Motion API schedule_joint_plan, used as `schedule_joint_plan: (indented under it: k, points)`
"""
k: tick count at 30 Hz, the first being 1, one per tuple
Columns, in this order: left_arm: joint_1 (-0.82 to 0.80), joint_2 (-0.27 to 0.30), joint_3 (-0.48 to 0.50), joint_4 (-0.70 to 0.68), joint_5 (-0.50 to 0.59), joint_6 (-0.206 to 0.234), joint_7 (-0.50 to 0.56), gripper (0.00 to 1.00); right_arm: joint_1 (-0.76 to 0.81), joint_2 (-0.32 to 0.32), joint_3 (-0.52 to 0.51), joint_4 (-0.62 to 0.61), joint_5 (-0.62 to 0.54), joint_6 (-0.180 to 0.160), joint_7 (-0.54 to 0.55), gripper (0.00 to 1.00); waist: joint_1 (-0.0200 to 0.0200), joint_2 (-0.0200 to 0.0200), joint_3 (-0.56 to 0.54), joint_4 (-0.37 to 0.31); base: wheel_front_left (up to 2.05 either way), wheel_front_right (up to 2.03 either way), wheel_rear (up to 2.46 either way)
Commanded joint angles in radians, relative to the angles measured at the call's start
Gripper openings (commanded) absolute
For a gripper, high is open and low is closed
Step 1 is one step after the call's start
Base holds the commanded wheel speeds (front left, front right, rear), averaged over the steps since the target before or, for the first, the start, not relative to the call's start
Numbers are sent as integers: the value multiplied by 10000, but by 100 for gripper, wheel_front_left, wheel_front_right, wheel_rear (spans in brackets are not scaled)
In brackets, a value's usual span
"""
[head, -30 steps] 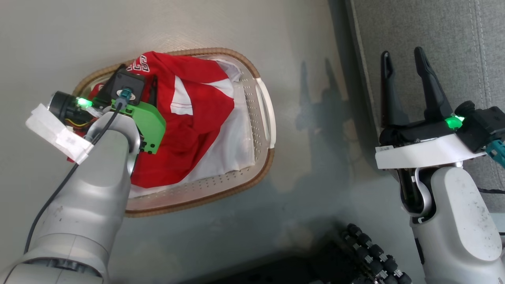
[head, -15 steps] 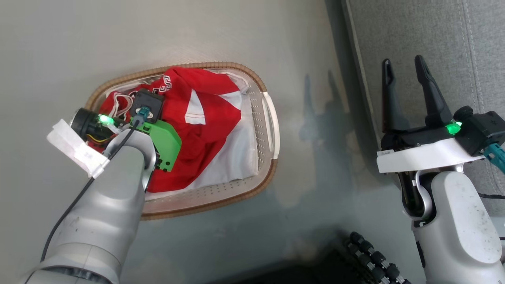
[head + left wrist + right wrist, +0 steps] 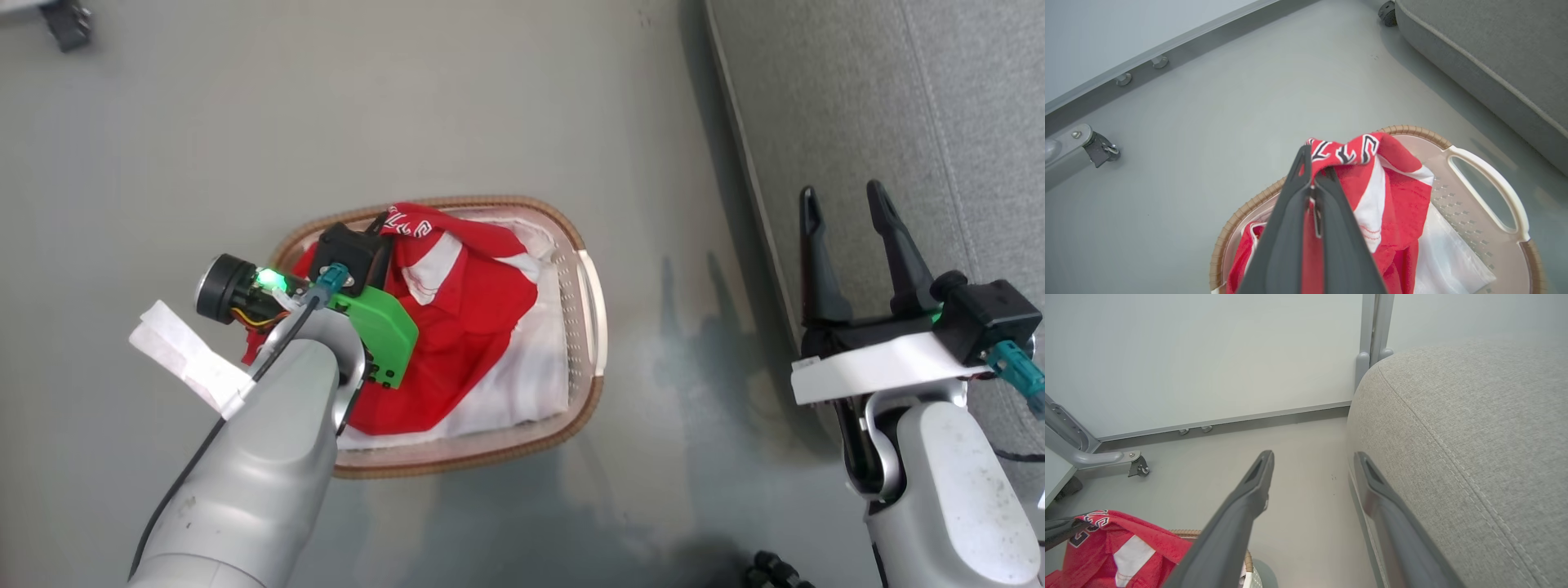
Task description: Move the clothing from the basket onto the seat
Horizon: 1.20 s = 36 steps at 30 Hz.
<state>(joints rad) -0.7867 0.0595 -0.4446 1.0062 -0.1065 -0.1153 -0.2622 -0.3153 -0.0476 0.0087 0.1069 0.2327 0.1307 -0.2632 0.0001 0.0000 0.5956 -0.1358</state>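
The clothing, a red jersey [image 3: 482,327] with white panels and black-and-white letters, lies bunched in the basket [image 3: 522,201], an oval cream one with a brown woven rim. My left gripper [image 3: 1312,171] is shut on a fold of the jersey [image 3: 1396,196] and holds it up above the basket rim [image 3: 1412,130]. In the head view the left wrist covers most of its fingers. My right gripper [image 3: 842,192] stands open and empty over the edge of the seat [image 3: 898,122], a grey sofa. The right wrist view shows those open fingers [image 3: 1261,473] beside the seat [image 3: 1474,437].
A plain white cloth [image 3: 531,392] lies under the jersey in the basket. A metal frame leg with a caster [image 3: 1098,147] stands on the grey floor by the wall. A sofa caster [image 3: 1387,12] sits at the seat's far corner. My dark base [image 3: 775,567] shows at the bottom.
My left gripper has shut on the jersey and drawn a fold upward, bunching the cloth. The head view has shifted, so the basket sits lower and smaller. The right gripper stays open.
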Motion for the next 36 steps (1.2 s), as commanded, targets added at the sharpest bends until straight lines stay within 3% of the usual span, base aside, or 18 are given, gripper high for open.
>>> schedule_joint_plan:
  k: [1,12,21,36]
  points:
    - [247,62,-45,-278,-56,-61,-37,0,251,-50,-78,83,-127,1,-25,100,-1,0,-1224,669,0,0,0]
    - [1266,416,-859,-2204,-551,-160,-39,0,1405,-50,-147,370,-487,1,-25,100,-1,0,-3513,1097,0,0,0]
    - [1023,1121,-2079,-3497,-1258,-165,-40,0,2318,-48,-63,469,-552,1,-23,100,-1,0,-4981,1093,0,0,0]
    - [-812,1903,-3720,-5282,-2131,-158,829,0,2198,-48,822,414,-702,1,-25,100,-1,0,-5708,950,0,0,0]
